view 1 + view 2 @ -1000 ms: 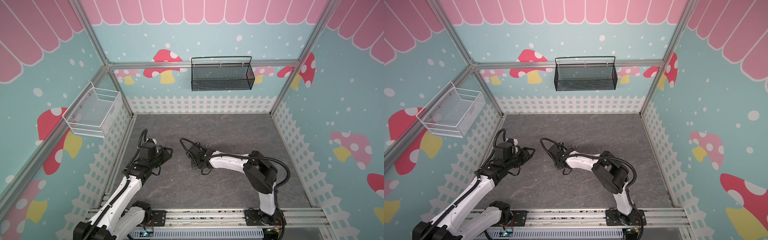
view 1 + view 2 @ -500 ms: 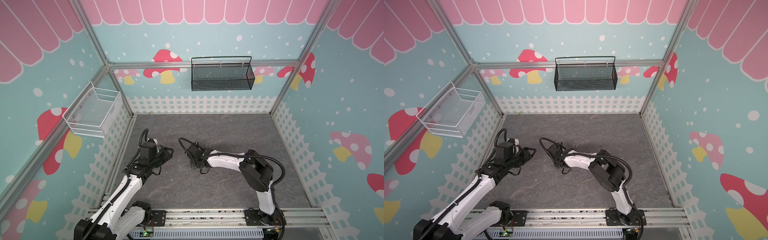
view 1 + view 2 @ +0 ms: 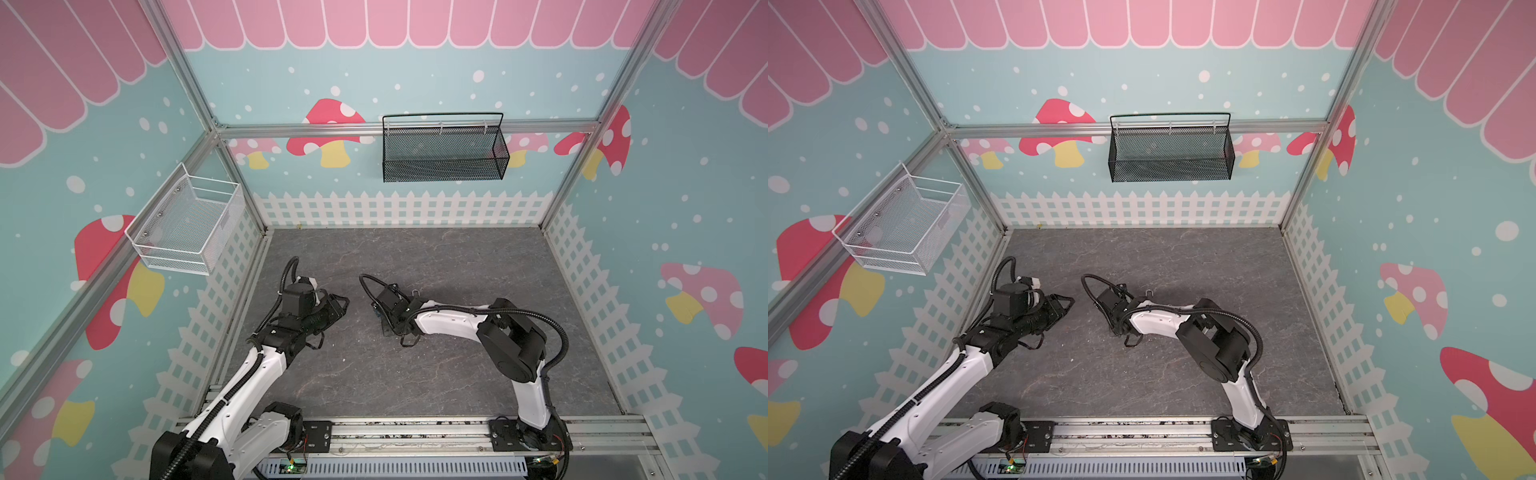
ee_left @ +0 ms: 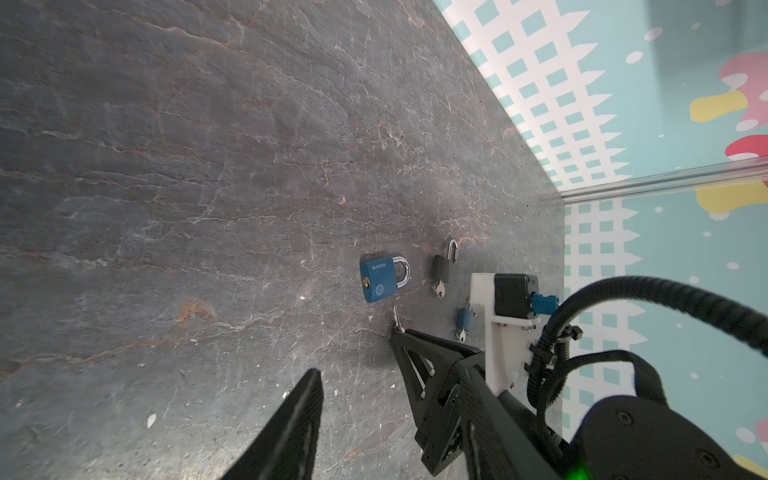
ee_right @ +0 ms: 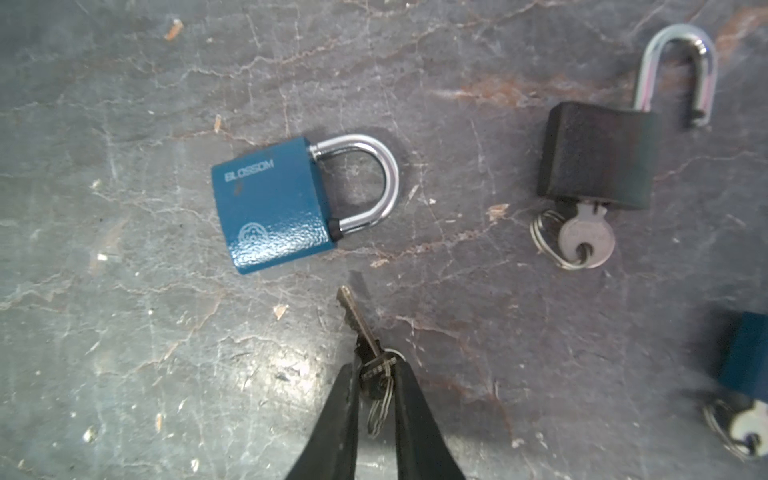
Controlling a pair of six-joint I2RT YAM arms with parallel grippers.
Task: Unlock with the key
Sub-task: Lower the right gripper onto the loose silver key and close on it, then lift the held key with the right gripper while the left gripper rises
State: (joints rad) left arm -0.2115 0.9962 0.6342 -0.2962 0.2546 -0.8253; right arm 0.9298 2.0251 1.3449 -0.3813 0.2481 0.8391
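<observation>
Slate-grey floor (image 3: 415,374) carried everything. In both top views the right arm (image 3: 446,322) was bent low and reached in toward the middle, so it hid most of what lay beneath it. Just opposite hovered the left gripper (image 3: 338,304), jaws apart and empty. It looked parked there to steady a lock body when needed.

Through the left wrist camera I could see the blue padlock (image 4: 379,279) lying flat. Its shackle was seated and its brass keyway showed on the end away from the shackle. Both of the left gripper's fingers (image 4: 299,415) showed in that view, well short of the lock and touching nothing.

The right wrist camera explained the low reach. The right gripper (image 5: 376,370) had its jaws closing on the head of the loose key (image 5: 358,322), with the ring dangling between them. That grip would leave the whole blade free, which I took to be the point of it. The blade's tip sat near the blue padlock's side without touching it. It was aimed at the side and not at the keyway end, so it would likely need swinging round.

Off to one side the black padlock (image 5: 598,153) lay with its shackle sprung open and its own key in it. A small blue lock (image 5: 744,353), cut off by the frame edge, also had a key beside it.
</observation>
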